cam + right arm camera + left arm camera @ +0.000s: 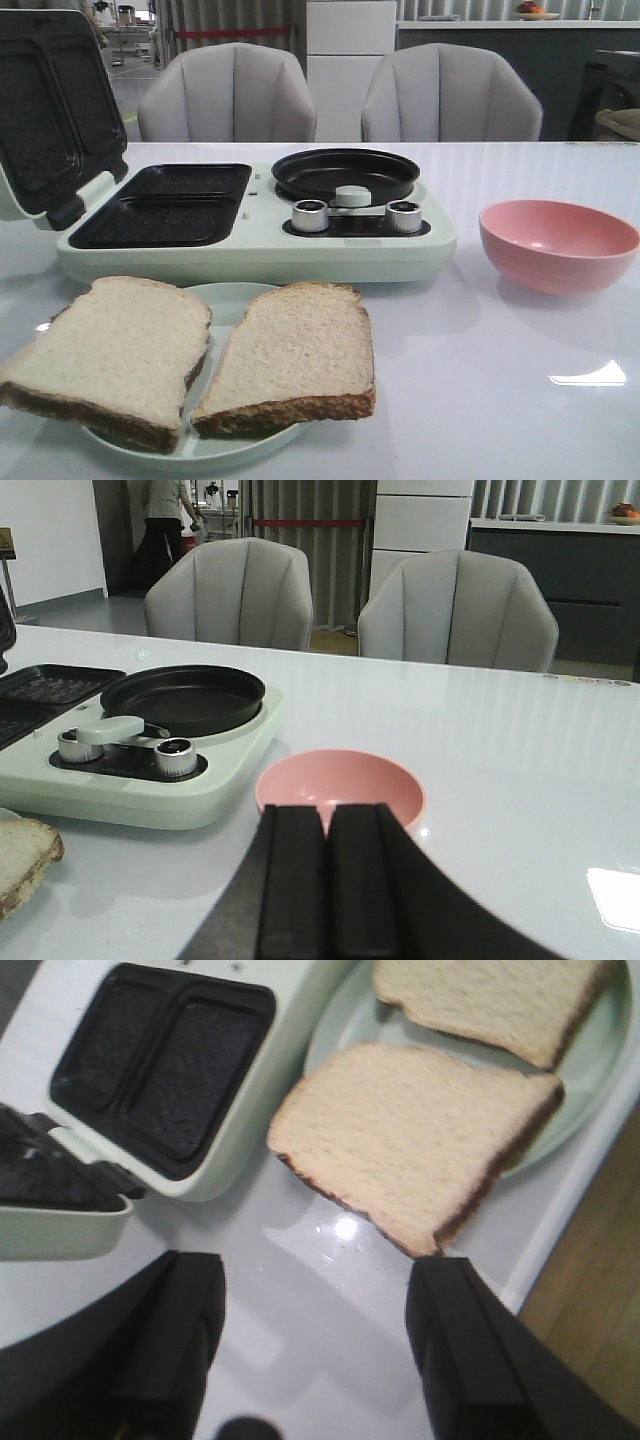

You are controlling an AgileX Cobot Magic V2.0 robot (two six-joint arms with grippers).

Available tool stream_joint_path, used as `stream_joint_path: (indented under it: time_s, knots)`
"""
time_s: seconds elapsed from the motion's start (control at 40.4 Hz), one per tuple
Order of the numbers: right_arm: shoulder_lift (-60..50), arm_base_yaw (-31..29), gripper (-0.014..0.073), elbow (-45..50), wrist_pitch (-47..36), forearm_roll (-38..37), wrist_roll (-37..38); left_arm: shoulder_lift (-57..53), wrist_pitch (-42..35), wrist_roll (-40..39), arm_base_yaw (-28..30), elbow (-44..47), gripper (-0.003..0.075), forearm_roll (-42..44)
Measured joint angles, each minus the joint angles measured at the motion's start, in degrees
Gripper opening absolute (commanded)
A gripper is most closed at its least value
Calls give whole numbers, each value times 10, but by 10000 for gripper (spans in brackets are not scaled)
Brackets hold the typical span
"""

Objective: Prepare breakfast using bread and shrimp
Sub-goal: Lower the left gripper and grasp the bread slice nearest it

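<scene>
The left hand (315, 1350) hangs spread above the table beside the bread (415, 1145); the right hand (325, 880) is nearly shut.

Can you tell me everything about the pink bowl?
The pink bowl is round, smooth and a little shiny, like plastic or glazed ceramic. It stands upright on the white table, to the right of the pale green breakfast maker, not touching it. What shows of its inside looks empty. The nearly shut right gripper is near it, not touching as far as the views show.
</scene>
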Motion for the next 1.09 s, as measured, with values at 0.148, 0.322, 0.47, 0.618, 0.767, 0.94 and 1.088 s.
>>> stream_joint_path:
  time_s: [0.148,0.322,0.47,0.618,0.767,0.94,1.088]
  knots:
    - [0,0,-33,0,0,0,0,89,13,0,-61,0,452,45]
    - [0,0,-33,0,0,0,0,183,13,0,-100,-1,518,84]
    - [0,0,-33,0,0,0,0,247,12,0,-103,-16,560,101]
    - [0,0,-33,0,0,0,0,302,19,0,-103,-33,559,151]
    - [0,0,-33,0,0,0,0,345,49,0,-103,-51,559,206]
    - [0,0,-33,0,0,0,0,389,60,0,-103,-71,559,259]
    - [0,0,-33,0,0,0,0,426,60,0,-103,-79,555,291]
